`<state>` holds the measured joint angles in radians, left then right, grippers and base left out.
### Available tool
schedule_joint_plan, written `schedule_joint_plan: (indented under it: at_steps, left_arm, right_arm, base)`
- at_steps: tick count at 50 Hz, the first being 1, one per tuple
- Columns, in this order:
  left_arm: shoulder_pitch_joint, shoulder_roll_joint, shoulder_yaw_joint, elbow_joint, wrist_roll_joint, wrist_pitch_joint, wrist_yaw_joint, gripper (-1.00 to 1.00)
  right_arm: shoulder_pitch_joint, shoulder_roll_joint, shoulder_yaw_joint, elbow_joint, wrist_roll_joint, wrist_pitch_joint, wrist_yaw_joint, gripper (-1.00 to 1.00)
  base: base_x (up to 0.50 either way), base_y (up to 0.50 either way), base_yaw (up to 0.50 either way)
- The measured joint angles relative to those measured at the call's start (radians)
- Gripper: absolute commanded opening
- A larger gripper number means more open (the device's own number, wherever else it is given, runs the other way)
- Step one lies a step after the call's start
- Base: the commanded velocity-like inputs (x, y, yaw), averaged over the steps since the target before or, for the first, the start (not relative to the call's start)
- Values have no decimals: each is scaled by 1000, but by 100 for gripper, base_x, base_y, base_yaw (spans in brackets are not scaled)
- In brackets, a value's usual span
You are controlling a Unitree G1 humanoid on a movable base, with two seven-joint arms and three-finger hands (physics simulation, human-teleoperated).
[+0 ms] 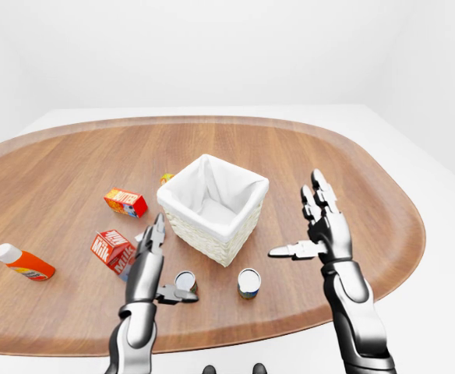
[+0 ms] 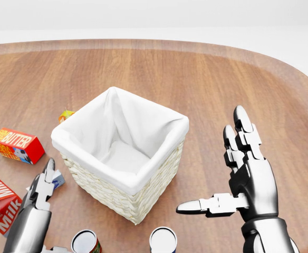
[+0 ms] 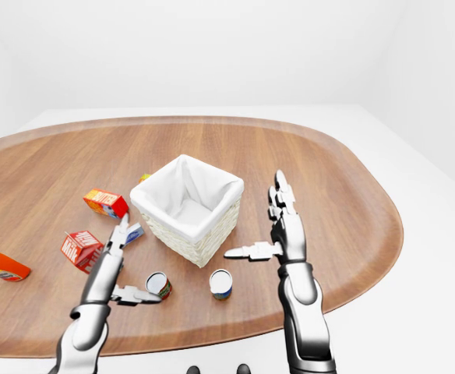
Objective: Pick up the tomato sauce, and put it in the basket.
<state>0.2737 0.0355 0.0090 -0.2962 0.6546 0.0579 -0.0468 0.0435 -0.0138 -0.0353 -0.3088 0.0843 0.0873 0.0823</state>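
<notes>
The basket [image 2: 123, 185] stood at centre frame of the head view, its white liner showing nothing inside. Two cans lay below it: one red-labelled [image 1: 185, 281], taken as the tomato sauce though its label was unreadable, and one blue-labelled [image 1: 248, 283]. The left hand [image 1: 151, 261] was raised, fingers spread, thumb near the red can. The right hand [image 2: 246, 179] stood upright and open, right of the basket. The table [image 1: 352, 179] lay bare at right.
</notes>
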Motion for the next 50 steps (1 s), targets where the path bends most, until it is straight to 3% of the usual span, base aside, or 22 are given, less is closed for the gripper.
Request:
schedule_joint_plan:
  at_steps: [50]
  left_arm:
    - [-42,19,-25,215,21,-79,97,100]
  right_arm:
    - [-1,-1,-2,8,2,0,1,100]
  base:
    - [0,0,0]
